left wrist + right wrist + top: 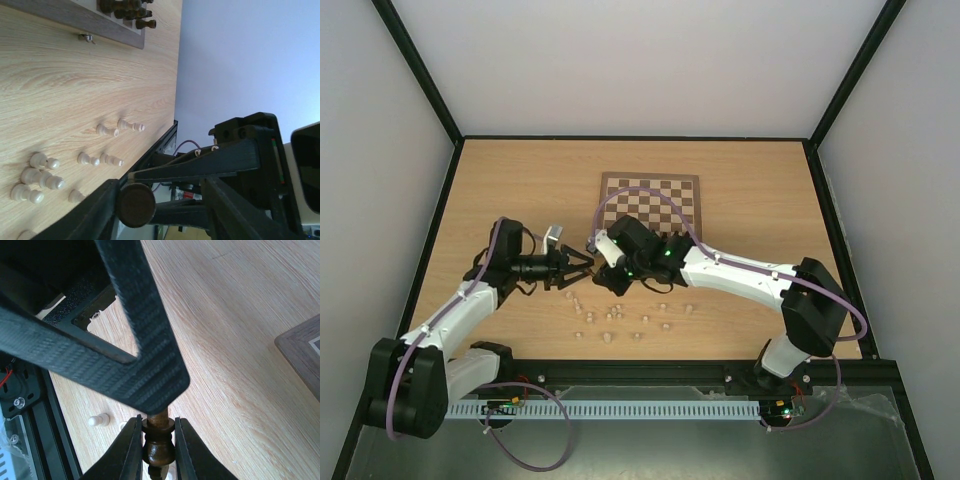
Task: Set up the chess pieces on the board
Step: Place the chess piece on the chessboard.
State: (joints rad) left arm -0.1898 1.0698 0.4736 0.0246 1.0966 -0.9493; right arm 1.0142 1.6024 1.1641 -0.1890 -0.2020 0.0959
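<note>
A dark brown chess piece (pixel 159 440) hangs in the air, and my right gripper (pixel 156 447) is shut on its middle. In the left wrist view its round base (pixel 136 204) faces the camera and rests against one finger (pixel 92 212) of my left gripper (pixel 160 200); the other finger stands apart from it, so that gripper is open around the piece. Both grippers meet left of the board (pixel 650 178), the left gripper (pixel 582 268) just to the left of the right gripper (pixel 592 250). Several pale pieces (pixel 610 320) lie on the table. Dark pieces (pixel 130 7) stand on the board's edge (pixel 75 15).
Pale pieces (pixel 107 131) lie scattered under the left gripper, one (pixel 98 420) beside the right fingers. A corner of the board (pixel 305 355) shows at the right. The black rail (pixel 650 370) runs along the near table edge. Walls close in the table.
</note>
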